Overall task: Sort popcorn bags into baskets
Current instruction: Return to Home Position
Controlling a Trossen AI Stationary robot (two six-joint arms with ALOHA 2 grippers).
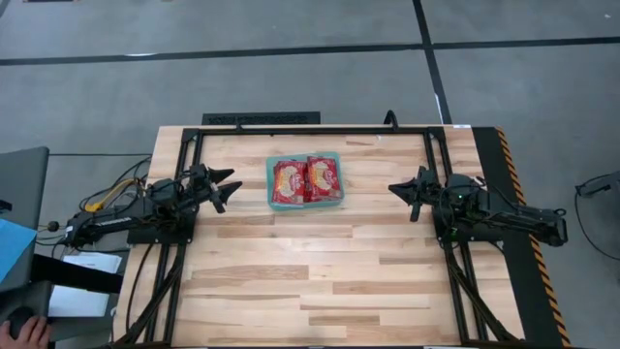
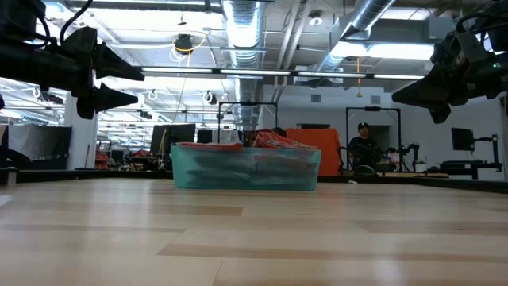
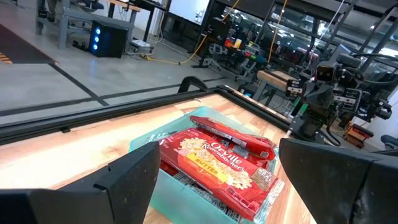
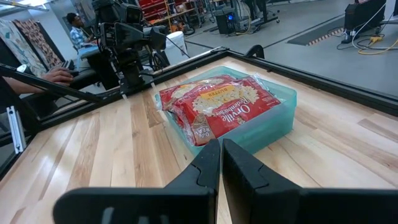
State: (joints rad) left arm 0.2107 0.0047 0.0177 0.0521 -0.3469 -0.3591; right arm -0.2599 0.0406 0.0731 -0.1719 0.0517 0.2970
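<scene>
The left gripper (image 1: pixel 230 188) hangs with its jaws spread wide and empty; ahead of them, well apart, sits one teal tray (image 1: pixel 306 205) with two popcorn bags (image 1: pixel 289 180) showing on top, side by side. Beyond it the right gripper (image 1: pixel 399 190) faces the tray, jaws pressed together on nothing. The low and wrist views show bags rising above the rim; only the wrist views show their butter print
</scene>
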